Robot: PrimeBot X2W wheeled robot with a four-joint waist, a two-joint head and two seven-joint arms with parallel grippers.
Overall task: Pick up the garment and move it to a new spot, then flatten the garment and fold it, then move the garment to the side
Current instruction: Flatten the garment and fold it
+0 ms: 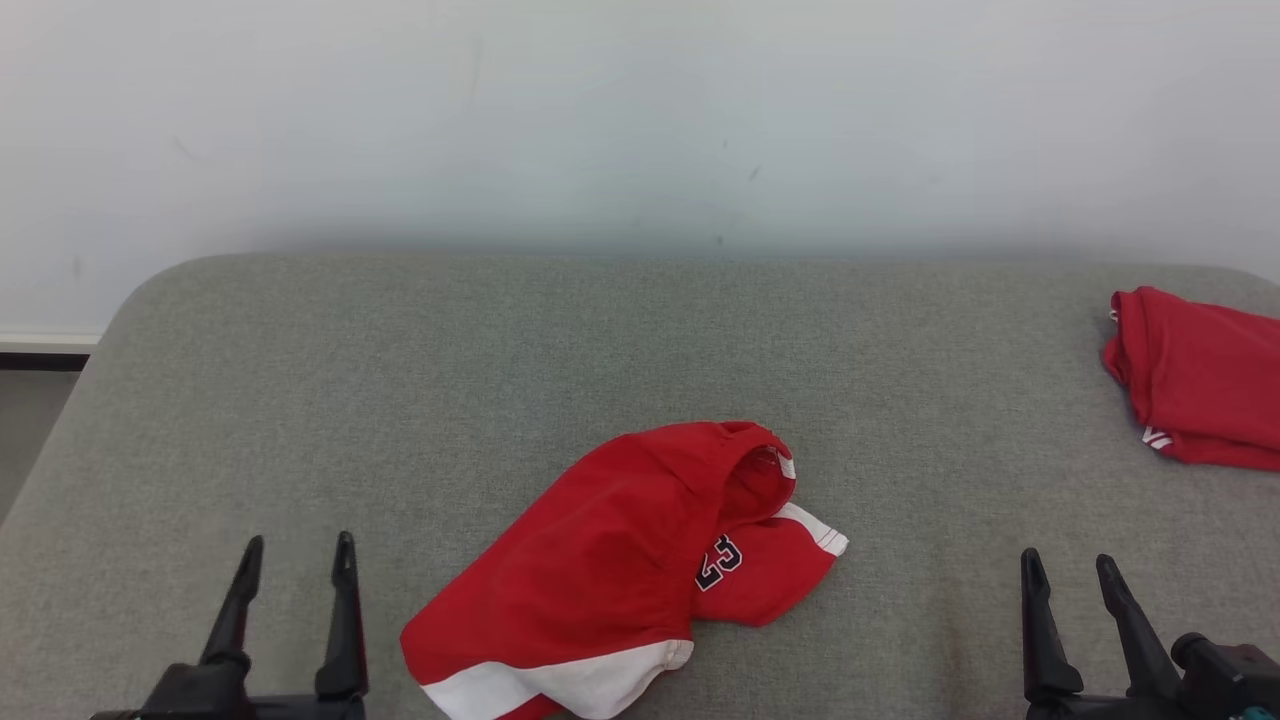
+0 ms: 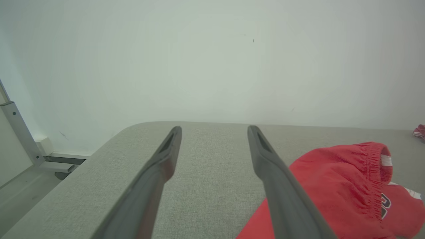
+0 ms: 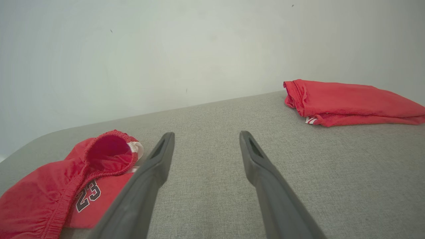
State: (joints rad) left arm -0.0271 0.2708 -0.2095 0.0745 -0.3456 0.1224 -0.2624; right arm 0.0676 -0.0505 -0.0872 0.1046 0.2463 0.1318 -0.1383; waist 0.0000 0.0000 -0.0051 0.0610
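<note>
A crumpled red garment (image 1: 610, 570) with white trim and a dark "23" lies heaped near the front middle of the grey padded table (image 1: 500, 340). Its elastic waistband gapes open at the top. My left gripper (image 1: 297, 556) stands open at the lower left, well to the left of the garment, holding nothing. At the lower right my right gripper (image 1: 1070, 572) is open too, apart from the cloth. The left wrist view has the garment (image 2: 335, 186) beside my right finger, with the left gripper (image 2: 214, 130) over bare table. In the right wrist view the garment (image 3: 66, 186) lies left of the right gripper (image 3: 206, 136).
A second red garment (image 1: 1200, 375), folded, lies at the table's far right edge and appears as the folded garment (image 3: 348, 101) in the right wrist view. A pale wall (image 1: 640, 120) backs the table. A metal frame (image 2: 20, 132) and floor show past the table's left end.
</note>
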